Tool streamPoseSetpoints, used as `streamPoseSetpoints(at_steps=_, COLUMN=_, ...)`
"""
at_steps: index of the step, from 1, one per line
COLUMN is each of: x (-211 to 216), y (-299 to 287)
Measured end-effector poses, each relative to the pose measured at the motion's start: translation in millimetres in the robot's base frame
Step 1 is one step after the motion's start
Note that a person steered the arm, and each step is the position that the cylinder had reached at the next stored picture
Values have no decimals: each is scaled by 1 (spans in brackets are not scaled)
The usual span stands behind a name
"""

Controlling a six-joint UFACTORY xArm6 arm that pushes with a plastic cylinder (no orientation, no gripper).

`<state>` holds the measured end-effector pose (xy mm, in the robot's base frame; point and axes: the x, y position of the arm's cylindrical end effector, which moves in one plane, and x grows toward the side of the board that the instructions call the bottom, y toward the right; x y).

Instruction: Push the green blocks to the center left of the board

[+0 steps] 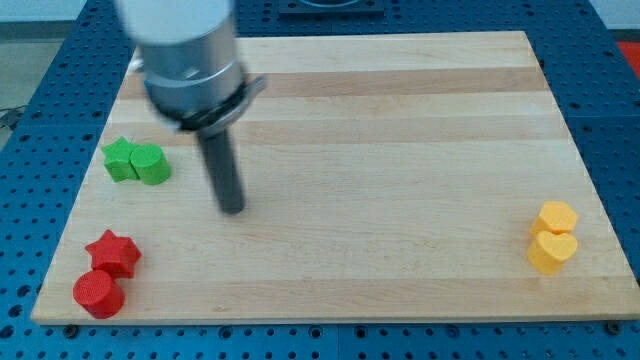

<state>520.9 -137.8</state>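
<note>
the two green blocks (137,161) sit touching at the surface's (400,150) centre left. my tip (232,208) stands just right of them (no pincer here, only a rod). they look light, rigid, slippery; push flat sides squarely.

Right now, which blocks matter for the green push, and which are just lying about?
In the job:
green star block
green cylinder block
my tip, to their right

Lying about:
red star block
red cylinder block
two yellow blocks
</note>
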Motion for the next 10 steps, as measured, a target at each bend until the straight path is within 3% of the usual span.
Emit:
streamPoseSetpoints(at_steps=4, x=16, y=-52)
streamPoseSetpoints(at_steps=6, x=-41, y=-19)
streamPoseSetpoints(at_steps=7, x=-52, y=-22)
streamPoseSetpoints(at_steps=8, x=-74, y=-69)
streamPoseSetpoints(at_steps=10, x=-81, y=-72)
